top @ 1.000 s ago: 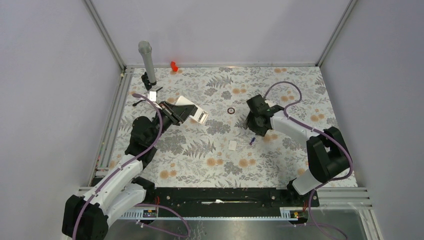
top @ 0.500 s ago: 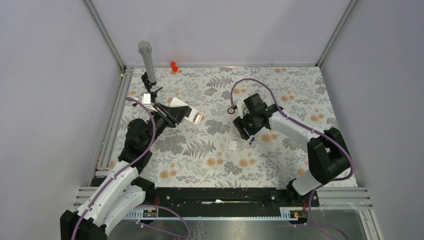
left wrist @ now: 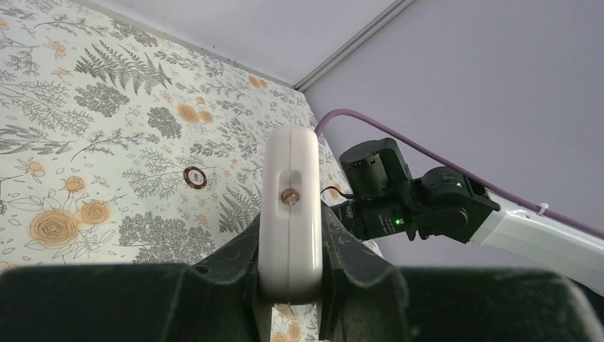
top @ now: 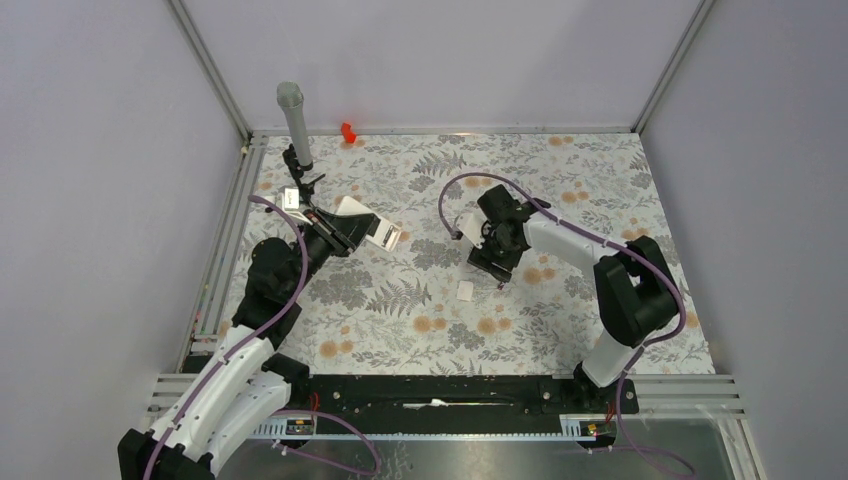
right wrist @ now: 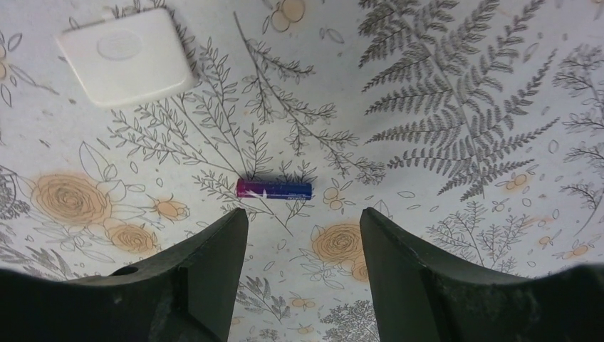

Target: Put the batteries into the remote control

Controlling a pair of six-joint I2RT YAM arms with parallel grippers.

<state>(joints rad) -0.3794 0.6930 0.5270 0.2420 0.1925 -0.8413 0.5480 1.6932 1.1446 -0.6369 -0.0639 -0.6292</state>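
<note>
On the desk [top: 400, 330] I see one battery [right wrist: 274, 189] lying just before my right hand [right wrist: 303, 228], the cover [right wrist: 127, 57] near it; the remote control [left wrist: 288, 214] sits in my left hand [left wrist: 290, 246].

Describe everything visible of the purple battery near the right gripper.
The battery is a small slim cylinder with a glossy wrapper, magenta at its left end and blue along the rest in the right wrist view. It lies flat on its side on the floral tablecloth, crosswise just beyond the gap of the open right gripper. Nothing touches it but the cloth; the white cover lies apart, farther up and left.
</note>
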